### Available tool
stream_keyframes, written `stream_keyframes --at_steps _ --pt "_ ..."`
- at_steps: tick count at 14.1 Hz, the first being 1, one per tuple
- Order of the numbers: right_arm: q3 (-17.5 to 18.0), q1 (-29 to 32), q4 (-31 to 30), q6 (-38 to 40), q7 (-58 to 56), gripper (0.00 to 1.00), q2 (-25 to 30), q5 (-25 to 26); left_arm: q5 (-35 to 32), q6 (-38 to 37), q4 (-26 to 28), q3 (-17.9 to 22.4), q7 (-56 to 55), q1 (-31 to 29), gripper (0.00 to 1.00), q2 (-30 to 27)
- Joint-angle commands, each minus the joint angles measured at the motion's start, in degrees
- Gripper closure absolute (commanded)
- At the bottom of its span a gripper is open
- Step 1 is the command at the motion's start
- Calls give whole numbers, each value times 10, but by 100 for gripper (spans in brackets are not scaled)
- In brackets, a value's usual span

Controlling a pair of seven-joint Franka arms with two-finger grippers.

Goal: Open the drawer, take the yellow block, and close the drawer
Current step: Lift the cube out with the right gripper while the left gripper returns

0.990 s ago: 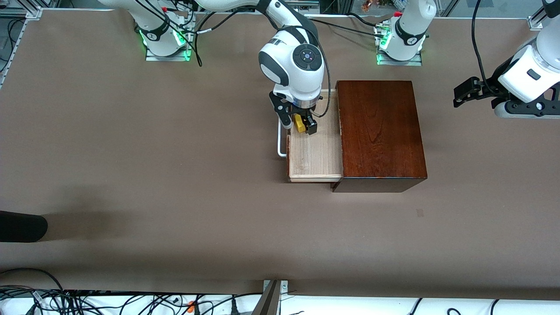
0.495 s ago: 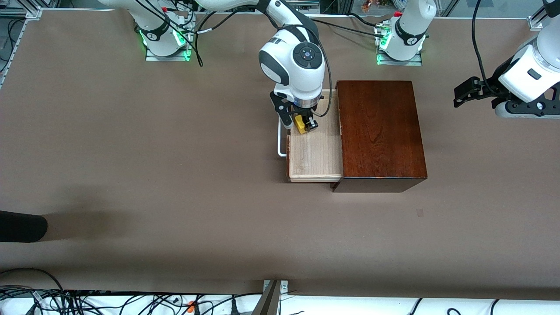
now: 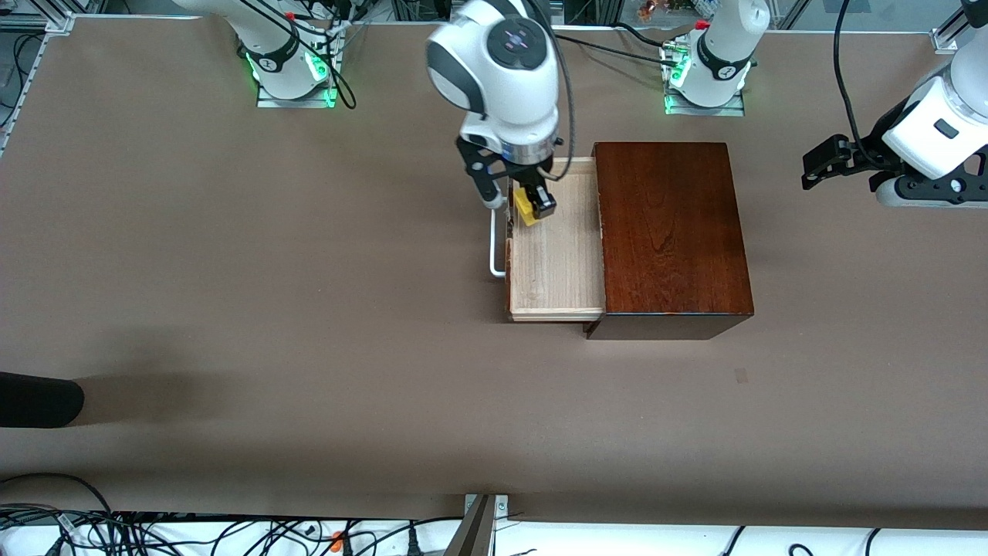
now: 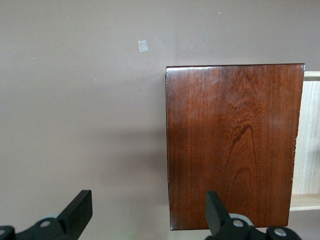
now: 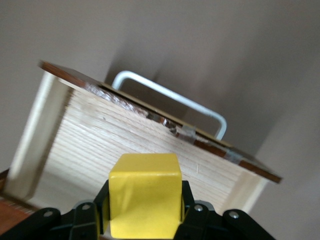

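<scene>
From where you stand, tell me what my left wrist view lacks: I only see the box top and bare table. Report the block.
Observer: The yellow block is clamped in the right gripper, over the open drawer.
Operator: Confirm it is off the drawer floor.
Observer: In the right wrist view the pale floor lies well below the block, so it is lifted.
Operator: Report the handle.
Observer: The white bar handle sticks out from the drawer front, untouched.
Operator: Give my own gripper.
Observer: The left gripper waits open over the table at the left arm's end.
</scene>
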State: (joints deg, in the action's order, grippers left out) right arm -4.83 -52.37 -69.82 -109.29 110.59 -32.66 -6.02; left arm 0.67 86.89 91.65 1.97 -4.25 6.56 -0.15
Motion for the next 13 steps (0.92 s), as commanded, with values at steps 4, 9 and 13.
stream_keyframes --at_steps 4,9,13 --pt "0 97 -15 102 -265 78 64 -27 -11 -7 -28 -4 8 8 0 23" --pt "-47 206 -40 152 -539 78 93 -96 -13 5 -33 -40 10 17 0 36" --pt "-147 226 -97 163 -820 78 95 -101 -8 6 -43 -100 110 18 0 43"
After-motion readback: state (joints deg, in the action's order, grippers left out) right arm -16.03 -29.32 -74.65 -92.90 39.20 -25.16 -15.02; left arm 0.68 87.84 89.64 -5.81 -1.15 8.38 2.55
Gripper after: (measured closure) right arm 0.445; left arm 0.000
